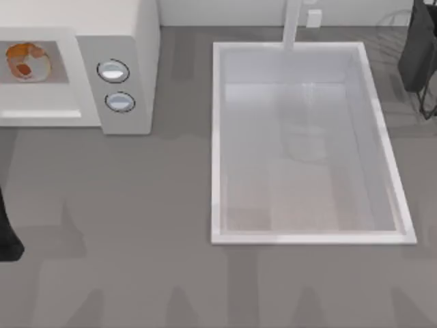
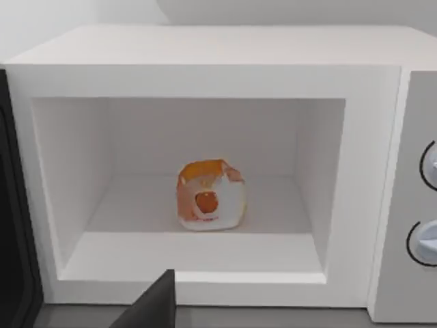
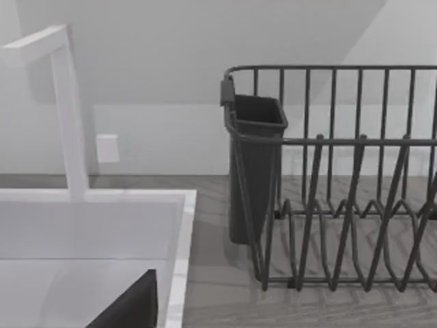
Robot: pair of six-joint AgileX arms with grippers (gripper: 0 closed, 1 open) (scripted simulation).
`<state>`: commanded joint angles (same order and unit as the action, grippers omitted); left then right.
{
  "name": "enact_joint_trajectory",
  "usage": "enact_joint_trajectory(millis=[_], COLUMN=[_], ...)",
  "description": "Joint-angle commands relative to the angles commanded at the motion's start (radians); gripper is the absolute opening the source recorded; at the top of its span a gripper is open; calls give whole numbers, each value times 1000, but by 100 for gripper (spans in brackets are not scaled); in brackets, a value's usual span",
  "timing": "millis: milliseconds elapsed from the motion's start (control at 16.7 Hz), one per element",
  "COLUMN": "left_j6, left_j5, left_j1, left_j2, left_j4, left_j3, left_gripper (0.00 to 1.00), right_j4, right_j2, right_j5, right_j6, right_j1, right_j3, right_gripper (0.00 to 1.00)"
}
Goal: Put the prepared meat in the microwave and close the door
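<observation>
Microwave (image 1: 123, 41) at far left of the desk (image 1: 136, 205); white box, two round knobs (image 1: 113, 71) stacked on the grey panel at its right end. Cavity open to view from the left wrist camera.

Prepared meat (image 2: 210, 195) inside the cavity, resting on the cavity floor about mid-width, toward the back. Orange-and-red piece against a whitish round dish, tilted up to face the opening. Same item seen from above (image 1: 27, 60), well left of the knobs.

Door (image 2: 15, 225) swung open at the cavity's left edge; only a dark slab of it visible, standing edge-on beside the opening. Not closed.

Left arm at the left edge of the desk, near side (image 1: 7, 236), dark shape only. Left gripper: one dark finger (image 2: 151, 307) showing just in front of the microwave's lower frame, clear of the meat. Cannot tell whether apart or together.

Right arm parked at far right (image 1: 418, 48), by the dish rack (image 3: 341, 184). One dark finger (image 3: 130, 307) over the sink (image 1: 307, 232) rim. Gripper state: cannot tell.

Sink basin white, rectangular, right of centre; tap (image 3: 68, 109) at its far edge. Dark cutlery cup (image 3: 254, 164) hung on the rack's near-left corner.
</observation>
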<state>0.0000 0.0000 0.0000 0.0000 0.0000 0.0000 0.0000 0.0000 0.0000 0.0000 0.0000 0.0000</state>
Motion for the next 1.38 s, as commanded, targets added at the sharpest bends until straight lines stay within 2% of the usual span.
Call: enact_joint_trajectory(millis=[600,1200,1380], left_j6=[0,0,1], left_j5=[0,-2,-37], left_j1=[0,-2,-35], left_j2=[0,4,73], left_j4=[0,3,52], left_j3=[0,2,25], left_gripper=[2,0,0], right_j4=[0,0,0], right_j2=[0,0,0], right_j5=[0,0,0], right_j6=[0,0,0], right_j1=[0,0,0], right_j3=[0,0,0], right_gripper=[100,100,100])
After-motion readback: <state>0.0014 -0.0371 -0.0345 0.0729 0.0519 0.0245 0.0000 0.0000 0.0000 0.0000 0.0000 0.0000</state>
